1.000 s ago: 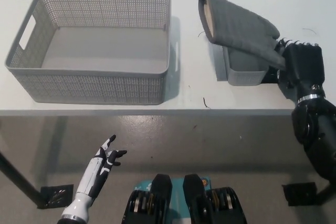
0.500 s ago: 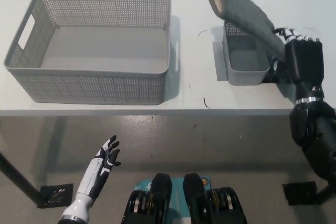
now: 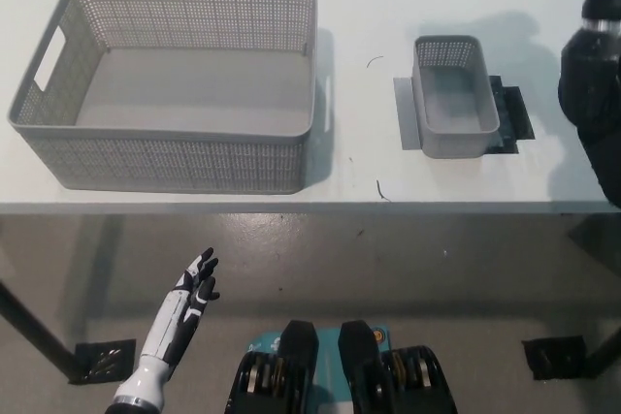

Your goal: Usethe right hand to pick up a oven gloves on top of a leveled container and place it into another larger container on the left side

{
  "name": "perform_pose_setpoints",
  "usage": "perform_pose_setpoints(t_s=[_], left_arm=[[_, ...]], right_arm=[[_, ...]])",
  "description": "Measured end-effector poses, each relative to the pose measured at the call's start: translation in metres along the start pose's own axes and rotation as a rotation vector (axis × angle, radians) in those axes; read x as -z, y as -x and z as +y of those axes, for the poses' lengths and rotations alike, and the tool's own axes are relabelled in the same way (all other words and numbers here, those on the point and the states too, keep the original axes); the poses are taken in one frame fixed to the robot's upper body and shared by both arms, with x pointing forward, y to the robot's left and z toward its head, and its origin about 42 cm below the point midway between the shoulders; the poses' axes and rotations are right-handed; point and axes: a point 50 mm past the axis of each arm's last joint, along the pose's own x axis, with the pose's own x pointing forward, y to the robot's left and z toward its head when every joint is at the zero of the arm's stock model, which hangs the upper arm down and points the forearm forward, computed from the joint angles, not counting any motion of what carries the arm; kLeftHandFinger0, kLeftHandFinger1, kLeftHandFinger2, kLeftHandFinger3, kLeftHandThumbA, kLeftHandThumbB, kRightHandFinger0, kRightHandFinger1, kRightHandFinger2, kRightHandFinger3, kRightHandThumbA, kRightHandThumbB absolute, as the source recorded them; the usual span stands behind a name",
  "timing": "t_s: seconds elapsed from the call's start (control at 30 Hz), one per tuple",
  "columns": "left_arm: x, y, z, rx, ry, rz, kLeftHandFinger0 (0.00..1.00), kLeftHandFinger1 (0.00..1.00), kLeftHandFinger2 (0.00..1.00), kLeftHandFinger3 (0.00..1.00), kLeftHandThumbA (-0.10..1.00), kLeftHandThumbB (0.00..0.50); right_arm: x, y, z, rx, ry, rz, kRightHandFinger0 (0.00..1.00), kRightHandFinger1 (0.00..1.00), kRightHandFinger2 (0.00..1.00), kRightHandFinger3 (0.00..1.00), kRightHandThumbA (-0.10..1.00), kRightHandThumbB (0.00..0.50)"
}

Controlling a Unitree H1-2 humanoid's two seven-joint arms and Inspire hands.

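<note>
I saw the right arm [image 3: 594,75] raised at far right; its hand was cut off by the frame edge, so couldn't tell its grip, & the oven glove wasn't in view. Small container [image 3: 452,110] sat empty on the worktop [image 3: 359,7], right of the large basket [image 3: 175,84], also empty. Left hand [image 3: 196,283] rested low at near left, fingers spread, holding nothing.
</note>
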Motion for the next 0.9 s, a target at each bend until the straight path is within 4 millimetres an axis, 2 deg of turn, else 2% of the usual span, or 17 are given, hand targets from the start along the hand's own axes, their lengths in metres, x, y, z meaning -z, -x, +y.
perform_pose_setpoints(t_s=[0.03, 0.13, 0.17, 0.27, 0.3, 0.33, 0.37, 0.47, 0.5, 0.53, 0.67, 0.7, 0.73, 0.77, 0.8, 0.87, 0.9], left_arm=[[0.000, 0.000, 0.000, 0.000, 0.001, 0.000, 0.83, 1.00, 1.00, 1.00, 1.00, 0.496], [0.000, 0.000, 0.000, -0.001, 0.002, 0.000, 0.82, 1.00, 1.00, 1.00, 1.00, 0.487], [0.000, 0.000, 0.000, -0.001, 0.002, 0.000, 0.82, 1.00, 1.00, 1.00, 1.00, 0.490], [0.000, 0.000, 0.000, 0.000, 0.001, -0.001, 0.88, 1.00, 1.00, 1.00, 1.00, 0.500], [0.000, 0.000, 0.000, 0.000, 0.001, -0.001, 0.90, 1.00, 1.00, 1.00, 1.00, 0.500], [0.000, 0.000, 0.000, 0.000, 0.001, -0.001, 0.92, 1.00, 1.00, 1.00, 1.00, 0.500], [0.000, 0.000, 0.000, 0.000, 0.002, -0.001, 0.98, 1.00, 1.00, 1.00, 1.00, 0.500], [-0.001, -0.001, 0.000, 0.000, 0.001, -0.002, 1.00, 1.00, 1.00, 1.00, 1.00, 0.500], [-0.001, -0.001, 0.000, 0.000, 0.001, -0.002, 1.00, 1.00, 1.00, 1.00, 1.00, 0.500], [-0.001, -0.001, 0.000, 0.000, 0.001, -0.002, 1.00, 1.00, 1.00, 1.00, 1.00, 0.500], [-0.001, -0.001, 0.000, 0.002, 0.000, -0.004, 1.00, 1.00, 1.00, 1.00, 1.00, 0.500], [-0.001, -0.001, 0.000, 0.002, 0.000, -0.004, 1.00, 1.00, 1.00, 1.00, 1.00, 0.500], [-0.001, -0.002, 0.000, 0.002, 0.000, -0.005, 1.00, 1.00, 1.00, 1.00, 1.00, 0.500], [-0.001, -0.002, 0.000, 0.003, -0.001, -0.004, 1.00, 1.00, 1.00, 1.00, 1.00, 0.500], [-0.001, -0.002, 0.000, 0.003, -0.001, -0.005, 1.00, 1.00, 1.00, 1.00, 1.00, 0.500], [-0.001, -0.002, 0.000, 0.005, -0.001, -0.004, 1.00, 1.00, 1.00, 1.00, 1.00, 0.500], [-0.001, -0.002, 0.000, 0.005, -0.001, -0.005, 1.00, 1.00, 1.00, 1.00, 1.00, 0.500]], right_arm=[[-0.002, -0.002, 0.001, -0.006, -0.004, -0.004, 0.00, 0.00, 0.33, 0.00, -0.10, 0.336], [-0.008, -0.006, 0.006, -0.027, -0.013, -0.009, 0.00, 0.01, 0.41, 0.05, -0.10, 0.337], [-0.011, -0.006, 0.011, -0.041, -0.020, -0.007, 0.00, 0.00, 0.38, 0.17, -0.10, 0.392], [-0.026, -0.005, 0.030, -0.092, -0.051, 0.003, 0.00, 0.00, 0.12, 0.19, -0.10, 0.381], [-0.029, -0.003, 0.038, -0.114, -0.055, 0.008, 0.00, 0.00, 0.09, 0.04, -0.10, 0.346], [-0.035, -0.001, 0.048, -0.144, -0.063, 0.014, 0.00, 0.00, 0.11, 0.00, -0.10, 0.329], [-0.039, 0.001, 0.055, -0.165, -0.066, 0.018, 0.00, 0.00, 0.20, 0.01, -0.10, 0.300], [-0.053, 0.007, 0.077, -0.235, -0.073, 0.016, 0.00, 0.07, 0.46, 0.10, -0.10, 0.260], [-0.060, 0.010, 0.087, -0.269, -0.074, 0.012, 0.00, 0.12, 0.57, 0.23, -0.10, 0.231], [-0.064, 0.011, 0.091, -0.281, -0.075, 0.009, 0.00, 0.17, 0.63, 0.43, -0.10, 0.238], [-0.099, 0.015, 0.119, -0.367, -0.087, -0.026, 0.00, 0.02, 0.40, 0.19, -0.10, 0.251], [-0.105, 0.015, 0.123, -0.382, -0.089, -0.032, 0.00, 0.00, 0.36, 0.31, -0.10, 0.331], [-0.112, 0.016, 0.127, -0.398, -0.094, -0.039, 0.00, 0.00, 0.31, 0.33, -0.10, 0.344], [-0.121, 0.017, 0.133, -0.418, -0.097, -0.049, 0.00, 0.00, 0.27, 0.26, -0.10, 0.330], [-0.128, 0.018, 0.137, -0.433, -0.099, -0.057, 0.00, 0.00, 0.28, 0.04, -0.10, 0.258], [-0.144, 0.020, 0.145, -0.467, -0.103, -0.073, 0.00, 0.05, 0.46, 0.07, -0.10, 0.221], [-0.151, 0.021, 0.148, -0.481, -0.105, -0.081, 0.00, 0.10, 0.57, 0.19, -0.10, 0.197]])
